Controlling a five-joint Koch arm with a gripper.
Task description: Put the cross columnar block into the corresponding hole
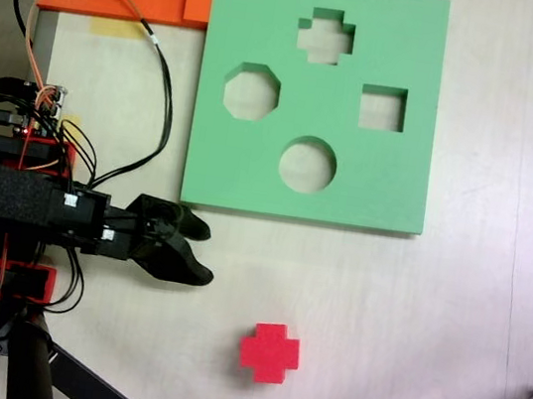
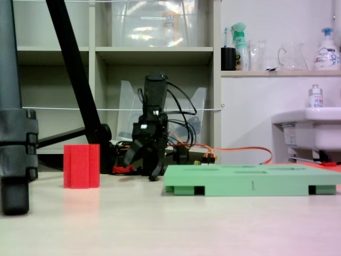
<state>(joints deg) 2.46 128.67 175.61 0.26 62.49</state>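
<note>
Claw (image 1: 201,250): jaws nearly shut, empty, resting low near the surface (image 1: 450,317). In the top-down fixed view it sits at the left, just off the board's lower-left corner. The low fixed view shows the two fingers slightly parted, tips close to the surface (image 2: 160,224).

Block (image 1: 270,352): red cross block, standing upright on the surface, untouched. From the claw it lies at about 4 o'clock in the top-down view, near but apart. In the low view the block (image 2: 81,166) stands left of the claw (image 2: 145,172).

Board (image 1: 389,188): green, flat on the surface. The cross hole (image 1: 325,36) is at its 12 o'clock edge, well apart from the block. The octagonal, square and round cutouts lie between.

Step in hand, as judged: approach and grasp.

Recommendations:
- Open the jaws wide before they straddle the block.
- Close on two opposite arms of the cross, so the grip is square and the block does not twist.
- Note the block's orientation against the hole; the two look roughly aligned, so little wrist turn should be needed.
- Foam is light; a glancing touch could topple it.
</note>
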